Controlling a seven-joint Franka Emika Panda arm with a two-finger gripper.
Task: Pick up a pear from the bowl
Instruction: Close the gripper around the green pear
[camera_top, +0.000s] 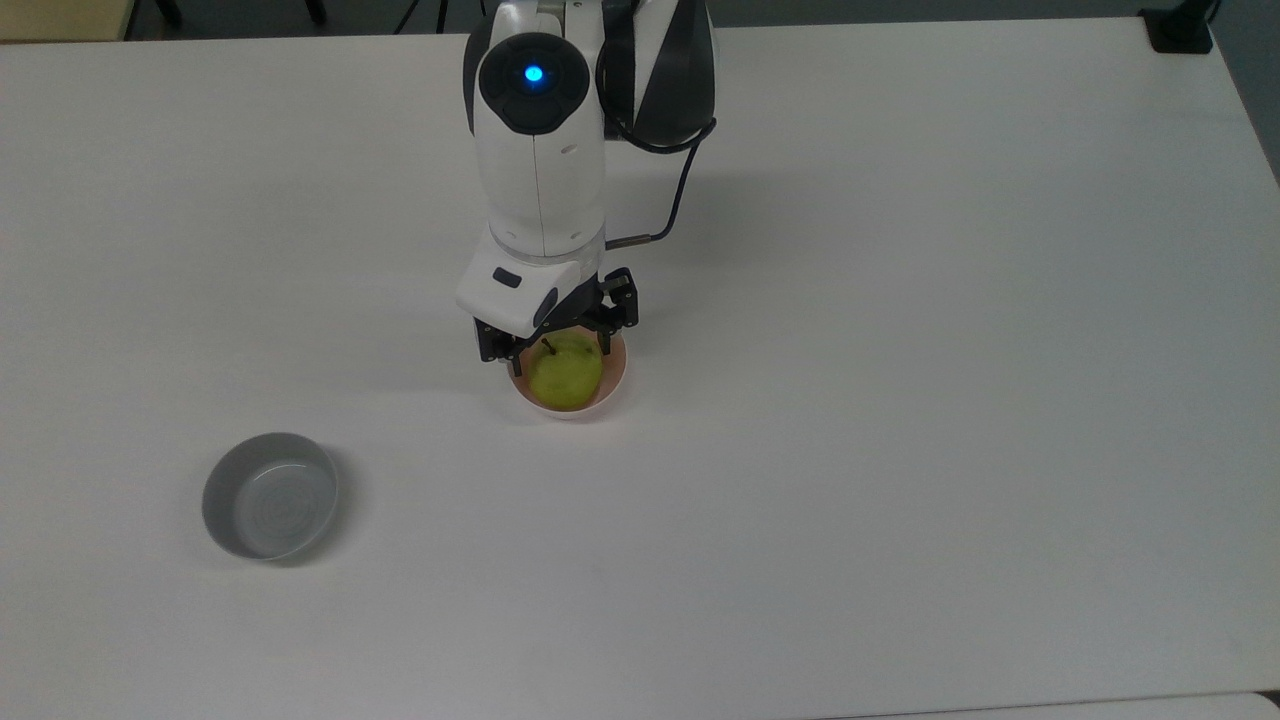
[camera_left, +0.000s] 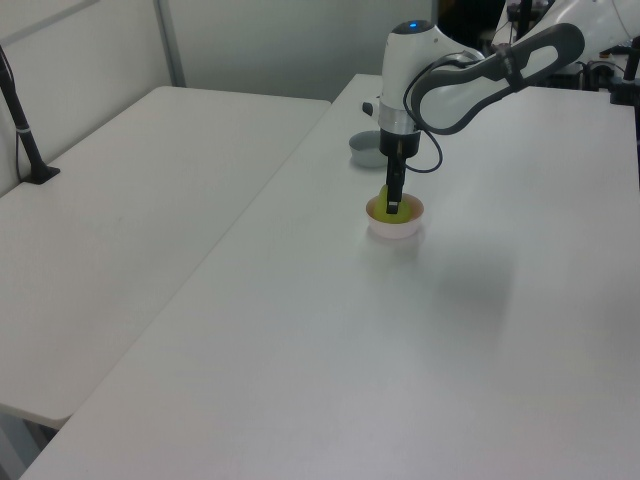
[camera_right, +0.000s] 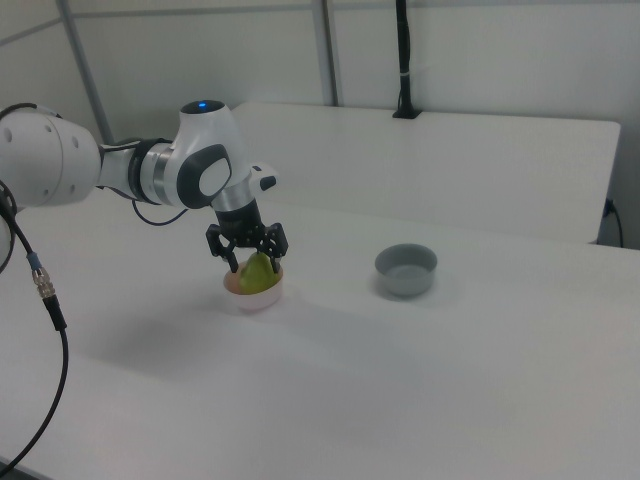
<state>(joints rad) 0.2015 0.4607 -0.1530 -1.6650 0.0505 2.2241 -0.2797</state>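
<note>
— Pear location?
— Small yellow-green pear (camera_top: 566, 377) sits in the pale pink round bowl (camera_top: 612, 385), mid-desk (camera_top: 900, 400).
— Claw?
— Black claw (camera_top: 556, 352) spread wide, fingers straddling the pear, not clamped.
— Markings?
— No legible writing.

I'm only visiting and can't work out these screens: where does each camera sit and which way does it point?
Top view: high above the table, looking down; the white arm reaches down the picture, its gripper over the pear.
Left view: off one table end, looking along it; the arm bends in from the left view's upper right.
Right view: from the opposite side, lower; the arm enters from the right view's left.
All three show the pink bowl and the grey bowl.
</note>
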